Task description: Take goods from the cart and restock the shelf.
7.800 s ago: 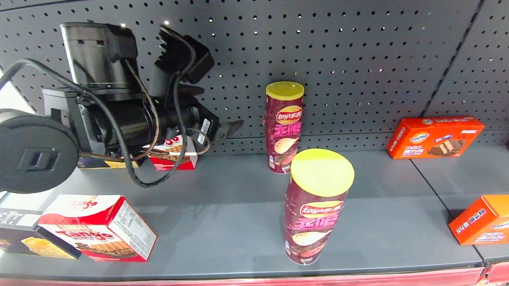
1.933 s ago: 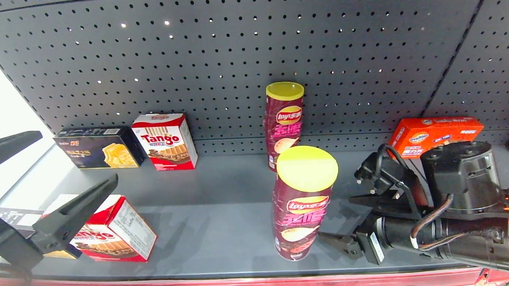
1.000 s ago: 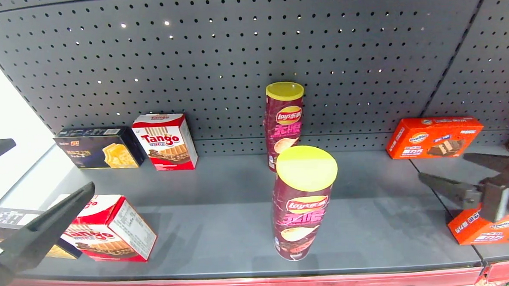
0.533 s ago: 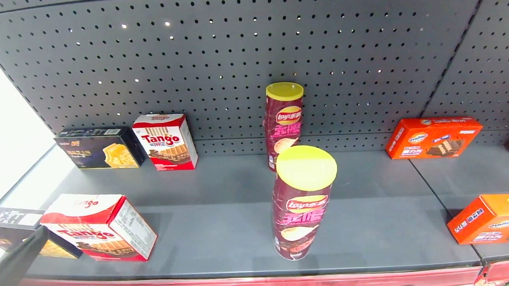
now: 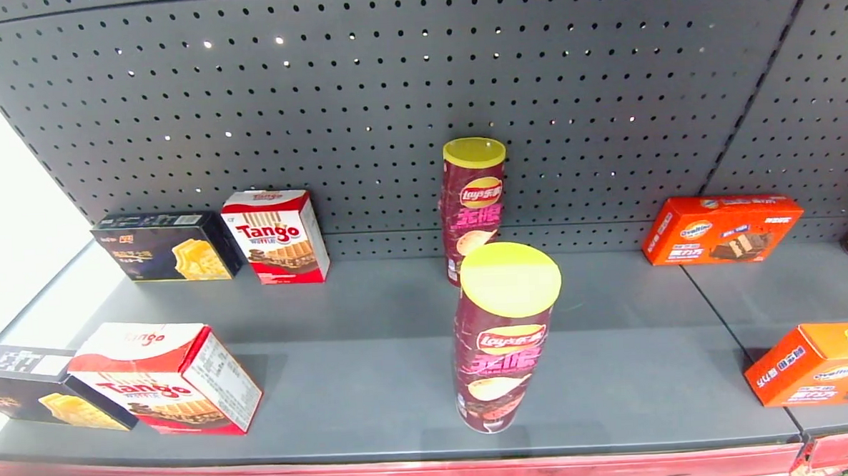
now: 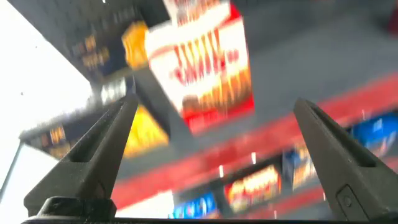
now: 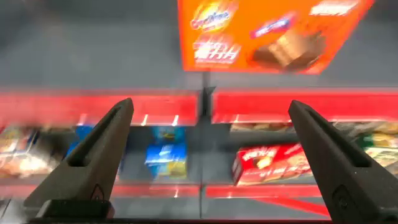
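Grey shelf (image 5: 372,355) is facing you. Your left claw (image 6: 216,102) is hanging spread, a red wafer box (image 6: 205,68) sitting beyond the gap between its fingers. Your right claw (image 7: 210,102) is gaping wide too, an orange box (image 7: 267,34) lying beyond it.

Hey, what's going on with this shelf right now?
The robot is restocking the shelf, but both grippers are empty at the moment. The left gripper is open, facing the front wafer box; the right gripper is open, facing the front orange box. The front chip can and rear chip can stand upright mid-shelf.
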Controlling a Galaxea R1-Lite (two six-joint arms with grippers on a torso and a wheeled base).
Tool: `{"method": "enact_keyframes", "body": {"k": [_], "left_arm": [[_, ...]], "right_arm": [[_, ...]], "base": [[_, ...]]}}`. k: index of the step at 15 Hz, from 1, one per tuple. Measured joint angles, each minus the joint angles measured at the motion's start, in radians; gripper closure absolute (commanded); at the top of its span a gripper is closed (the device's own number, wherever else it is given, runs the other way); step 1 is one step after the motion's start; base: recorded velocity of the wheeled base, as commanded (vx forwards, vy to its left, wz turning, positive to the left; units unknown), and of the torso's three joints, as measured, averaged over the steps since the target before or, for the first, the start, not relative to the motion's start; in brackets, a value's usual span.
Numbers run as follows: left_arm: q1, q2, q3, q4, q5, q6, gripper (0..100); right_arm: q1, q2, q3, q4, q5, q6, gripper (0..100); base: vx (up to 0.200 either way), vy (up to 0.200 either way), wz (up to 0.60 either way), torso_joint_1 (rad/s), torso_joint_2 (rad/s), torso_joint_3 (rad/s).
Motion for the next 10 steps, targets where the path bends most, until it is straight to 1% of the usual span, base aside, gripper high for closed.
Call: {"method": "enact_keyframes", "body": {"k": [2,3,4,5,6,8,10], "left_arm": [[0.022,-0.123,0.013,0.164,0.0,0.0,0],[0.048,-0.185,0.021,0.256,0.0,0.001,0],[0.081,-0.23,0.029,0.302,-0.002,0.001,0],[0.105,-0.261,0.035,0.311,-0.004,-0.009,0],[0.116,-0.283,0.038,0.312,-0.006,-0.024,0],[0.123,-0.306,0.041,0.314,-0.006,-0.047,0],[0.139,-0.285,0.042,0.315,-0.002,-0.096,0]], "right_arm": [[0.001,-0.01,0.002,0.01,0.02,-0.007,0],[0.001,-0.012,0.003,0.009,0.02,-0.006,0],[0.0,-0.014,0.003,0.008,0.02,-0.004,0],[0.0,-0.016,0.003,0.008,0.02,-0.004,0],[0.0,-0.016,0.004,0.008,0.02,-0.004,0],[-0.001,-0.017,0.004,0.008,0.02,-0.004,0],[-0.001,-0.017,0.004,0.008,0.02,-0.004,0]], "base": [[0.0,0.0,0.0,0.0,0.0,0.0],[0.0,0.0,0.0,0.0,0.0,0.0],[0.0,0.0,0.0,0.0,0.0,0.0],[0.0,0.0,0.0,0.0,0.0,0.0],[0.0,0.0,0.0,0.0,0.0,0.0],[0.0,0.0,0.0,0.0,0.0,0.0],[0.0,0.0,0.0,0.0,0.0,0.0]]}}
